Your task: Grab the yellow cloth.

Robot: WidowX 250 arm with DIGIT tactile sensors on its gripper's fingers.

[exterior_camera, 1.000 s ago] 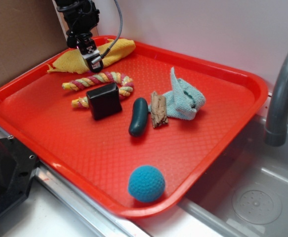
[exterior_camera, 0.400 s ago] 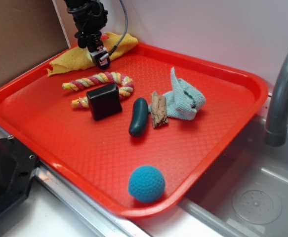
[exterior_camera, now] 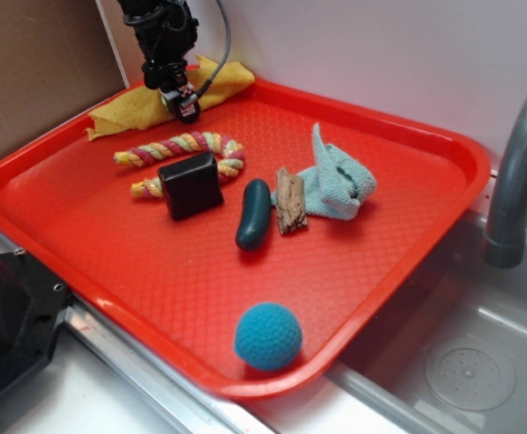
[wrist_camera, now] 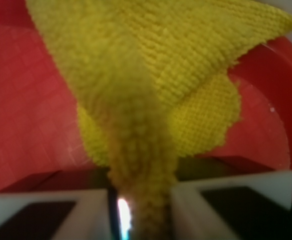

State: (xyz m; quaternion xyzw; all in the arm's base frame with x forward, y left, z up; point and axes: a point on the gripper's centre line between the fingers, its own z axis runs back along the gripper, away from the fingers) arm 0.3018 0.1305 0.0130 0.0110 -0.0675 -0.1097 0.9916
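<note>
Yellow cloth [exterior_camera: 127,104]: lies at the far left corner of the red tray [exterior_camera: 408,136], draped against the rim, just behind the braided rope [exterior_camera: 182,145]
Gripper [exterior_camera: 180,101]: down on the cloth's middle
Grip: from the wrist, a raised fold [wrist_camera: 135,165] runs between the two fingers [wrist_camera: 196,200] (pinched tight there), so it holds the cloth
Nearby: black block [exterior_camera: 191,183] beside the rope

cloth [exterior_camera: 127,107] behind rope [exterior_camera: 182,149] on tray [exterior_camera: 82,226]
</note>
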